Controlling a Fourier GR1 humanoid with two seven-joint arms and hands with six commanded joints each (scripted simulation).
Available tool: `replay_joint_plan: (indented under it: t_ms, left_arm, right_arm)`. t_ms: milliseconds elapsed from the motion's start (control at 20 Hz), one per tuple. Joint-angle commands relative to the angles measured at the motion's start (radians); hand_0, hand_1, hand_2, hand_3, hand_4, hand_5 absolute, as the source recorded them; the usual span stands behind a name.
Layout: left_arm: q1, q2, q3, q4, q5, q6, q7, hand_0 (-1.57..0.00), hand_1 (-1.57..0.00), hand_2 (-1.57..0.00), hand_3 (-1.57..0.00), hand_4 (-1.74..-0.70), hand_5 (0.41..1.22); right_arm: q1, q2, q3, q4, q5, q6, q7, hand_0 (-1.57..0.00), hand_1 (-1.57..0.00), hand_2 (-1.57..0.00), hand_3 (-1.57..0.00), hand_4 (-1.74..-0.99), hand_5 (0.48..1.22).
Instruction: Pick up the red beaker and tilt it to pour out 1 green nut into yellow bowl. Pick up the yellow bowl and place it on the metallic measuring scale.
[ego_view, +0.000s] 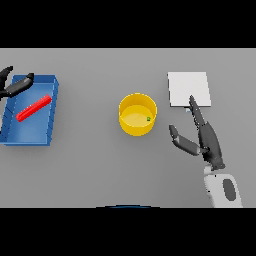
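On the grey tabletop, the yellow bowl stands upright with 1 green nut inside. Right of the bowl, the right hand hovers with fingers spread wide, holding nothing, its fingertip reaching the metallic measuring scale. Far left of the bowl, the red beaker lies in a blue tray, where the left hand hangs open over the tray's corner.

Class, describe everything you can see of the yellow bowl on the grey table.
The yellow bowl is a round, straight-walled container, plain yellow with a smooth, matte look. It stands upright and open near the middle of the grey table. One small green nut lies inside, near its right wall. Nothing else touches it: the right hand is open, to its right and clear of it.
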Motion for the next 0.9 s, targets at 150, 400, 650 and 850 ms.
replay_joint_plan:
  t_ms: [150,400,650,850]
  left_arm:
    - [0.001,-0.018,0.02,-0.03,0.025,0.029,-0.044,-0.04,-0.04,-0.03,-0.04,-0.78,0.644]
    - [0.006,-0.035,0.029,-0.045,0.047,0.032,-0.053,-0.01,-0.01,-0.01,-0.01,-0.8,0.673]
    - [0.019,-0.044,0.03,-0.059,0.057,0.029,-0.036,0.0,0.0,0.0,0.0,-0.81,0.688]
    - [0.019,-0.039,0.029,-0.063,0.058,0.02,-0.042,0.0,0.0,0.0,0.0,-0.81,0.689]
  right_arm:
    - [-0.035,-0.048,0.032,0.0,0.063,0.022,0.029,0.0,0.0,0.0,0.0,-1.087,0.649]
    - [-0.189,-0.198,0.126,0.054,0.235,0.119,0.063,0.0,0.0,0.0,0.0,-1.128,0.637]
    - [-0.347,-0.298,0.27,0.126,0.428,0.195,-0.009,0.0,0.0,0.0,0.0,-1.152,0.632]
    - [-0.461,-0.327,0.363,0.219,0.528,0.238,-0.069,0.0,0.0,0.0,0.0,-1.164,0.641]
